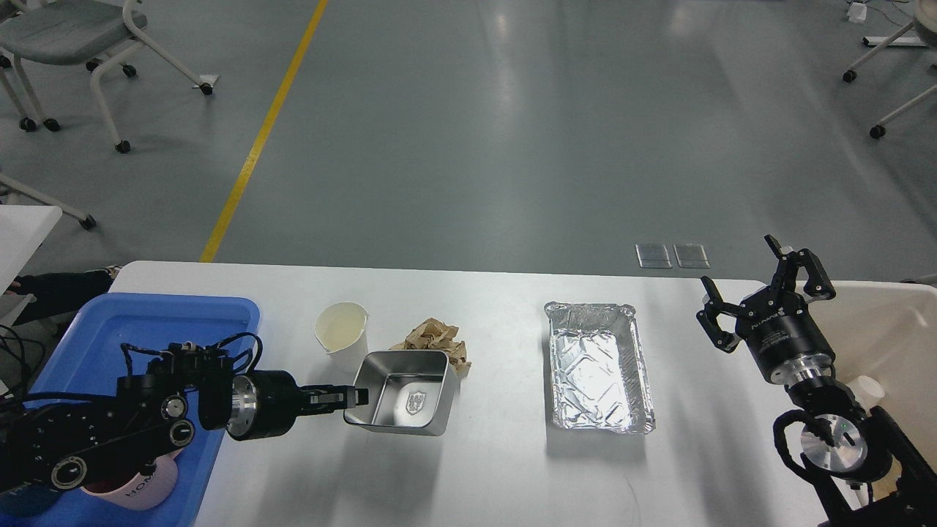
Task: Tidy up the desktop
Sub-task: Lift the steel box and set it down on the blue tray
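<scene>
Near the front left of the white surface [498, 307], the left gripper [351, 399] pinched the near-left rim of a small steel tin [401, 402], holding it tilted, its shadow on the surface beneath. Behind the tin sat a crumpled brown paper wad [432, 337], partly hidden, and a white paper cup [342, 337] just to its left. A foil tray [596, 366] rested right of centre. Over the right edge, the right gripper [754, 293] hung with fingers spread wide, holding nothing, beside a cream bin [893, 329]. A blue tray [95, 344] lay at far left.
</scene>
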Controlling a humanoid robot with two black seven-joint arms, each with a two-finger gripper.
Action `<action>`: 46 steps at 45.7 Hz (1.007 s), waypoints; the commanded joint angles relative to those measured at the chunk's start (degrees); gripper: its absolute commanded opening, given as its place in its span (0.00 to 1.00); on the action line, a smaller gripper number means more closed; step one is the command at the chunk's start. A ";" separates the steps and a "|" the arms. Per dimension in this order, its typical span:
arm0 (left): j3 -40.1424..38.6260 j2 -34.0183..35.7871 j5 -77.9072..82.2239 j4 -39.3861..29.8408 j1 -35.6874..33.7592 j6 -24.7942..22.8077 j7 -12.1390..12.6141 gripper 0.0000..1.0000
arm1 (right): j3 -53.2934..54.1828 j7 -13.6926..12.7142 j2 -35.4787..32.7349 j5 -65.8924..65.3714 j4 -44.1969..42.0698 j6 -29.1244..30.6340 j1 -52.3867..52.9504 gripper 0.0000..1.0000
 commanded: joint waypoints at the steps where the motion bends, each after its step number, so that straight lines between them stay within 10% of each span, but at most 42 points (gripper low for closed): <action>1: -0.02 4.77 -0.07 -4.38 -2.56 -0.19 0.01 0.00 | -0.05 0.00 0.00 -0.09 0.00 0.00 -0.14 1.00; 29: -0.90 35.01 -2.88 -14.59 -8.98 -1.77 -0.17 0.00 | -0.22 0.00 1.14 -0.18 0.09 0.00 0.03 1.00; 46: -0.20 36.95 -4.73 -3.79 -6.70 -0.80 -0.34 0.00 | -0.31 0.00 2.02 -0.44 0.18 0.00 -0.14 1.00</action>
